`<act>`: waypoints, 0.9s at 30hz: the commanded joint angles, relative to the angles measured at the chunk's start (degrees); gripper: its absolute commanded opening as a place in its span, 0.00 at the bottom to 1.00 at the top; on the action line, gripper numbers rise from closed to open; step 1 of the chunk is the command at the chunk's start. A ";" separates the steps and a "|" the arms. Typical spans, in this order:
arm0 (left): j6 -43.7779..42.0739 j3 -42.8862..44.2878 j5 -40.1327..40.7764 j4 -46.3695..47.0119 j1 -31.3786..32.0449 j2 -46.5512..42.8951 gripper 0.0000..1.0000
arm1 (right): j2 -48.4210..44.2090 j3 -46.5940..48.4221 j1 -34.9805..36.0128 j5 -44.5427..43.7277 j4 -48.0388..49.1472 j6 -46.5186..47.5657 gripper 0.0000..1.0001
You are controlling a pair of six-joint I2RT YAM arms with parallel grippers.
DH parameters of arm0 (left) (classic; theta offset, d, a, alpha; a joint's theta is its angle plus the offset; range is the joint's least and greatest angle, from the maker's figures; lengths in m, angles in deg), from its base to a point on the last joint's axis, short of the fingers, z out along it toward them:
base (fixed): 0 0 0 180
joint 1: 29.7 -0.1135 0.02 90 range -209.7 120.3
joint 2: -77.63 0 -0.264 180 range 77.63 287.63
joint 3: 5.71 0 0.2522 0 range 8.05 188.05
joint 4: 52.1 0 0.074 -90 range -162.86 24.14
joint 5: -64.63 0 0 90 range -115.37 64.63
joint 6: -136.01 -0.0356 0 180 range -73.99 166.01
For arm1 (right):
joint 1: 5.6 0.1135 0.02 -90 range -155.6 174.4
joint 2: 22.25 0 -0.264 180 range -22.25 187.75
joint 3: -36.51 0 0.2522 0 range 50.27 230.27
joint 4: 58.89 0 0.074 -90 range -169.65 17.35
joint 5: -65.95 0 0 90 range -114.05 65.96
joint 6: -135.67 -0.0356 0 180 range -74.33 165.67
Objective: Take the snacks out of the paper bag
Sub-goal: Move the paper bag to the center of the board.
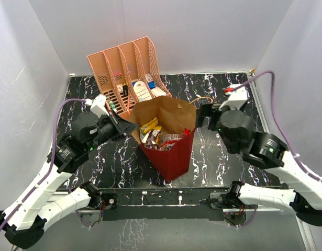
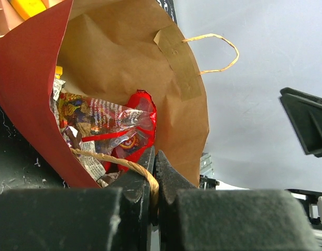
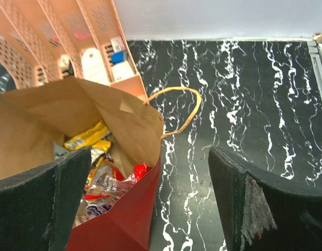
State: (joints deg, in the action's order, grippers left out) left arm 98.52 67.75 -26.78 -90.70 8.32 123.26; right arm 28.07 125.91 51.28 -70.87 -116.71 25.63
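Observation:
The red paper bag (image 1: pixel 174 154) stands open mid-table, brown inside (image 2: pixel 113 57). Snacks (image 1: pixel 159 137) lie in it: a shiny red bag (image 2: pixel 130 138), yellow packs (image 3: pixel 87 137) and a silvery wrapper (image 3: pixel 103 180). My left gripper (image 2: pixel 154 178) is shut on the bag's near cord handle (image 2: pixel 130 167) at the bag's left rim; it also shows in the top view (image 1: pixel 130 127). My right gripper (image 3: pixel 150 204) is open and empty above the bag's right rim, its left finger (image 3: pixel 35 204) over the opening. The far handle (image 3: pixel 187 107) hangs free.
A salmon-pink slotted organizer (image 1: pixel 126 70) with small boxes and cards stands just behind the bag. White walls close the table at the back and both sides. Bare black marbled tabletop (image 3: pixel 255 104) lies to the right of the bag.

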 commanded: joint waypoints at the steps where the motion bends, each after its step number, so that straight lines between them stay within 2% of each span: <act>1: 0.27 2.79 0.96 2.19 0.04 -1.91 0.00 | 3.78 1.89 0.06 -3.79 -0.47 -2.62 1.00; 8: 3.14 -1.33 0.08 5.58 0.04 -4.28 0.11 | 8.59 2.38 -2.07 -2.74 2.26 -2.10 1.00; 10: 3.59 -1.90 -0.19 5.94 0.04 -4.32 0.12 | 9.64 3.12 -5.91 1.25 2.63 -1.42 0.99; 15: 4.34 -2.80 -1.01 6.34 0.04 -4.15 0.18 | 11.70 4.10 -22.02 20.35 3.80 0.70 1.00; 21: 5.11 -4.16 -1.15 6.54 0.04 -4.23 0.28 | 13.55 4.43 -27.61 26.03 4.25 1.46 1.00; 27: 5.39 -4.64 -1.13 7.48 0.04 -3.44 0.35 | 16.33 5.03 -31.79 36.88 4.77 -0.45 1.00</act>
State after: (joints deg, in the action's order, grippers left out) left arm 103.59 63.42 -27.32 -85.23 8.30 119.56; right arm 43.13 127.83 21.45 -42.74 -115.70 26.01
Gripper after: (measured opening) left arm 0.337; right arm 0.995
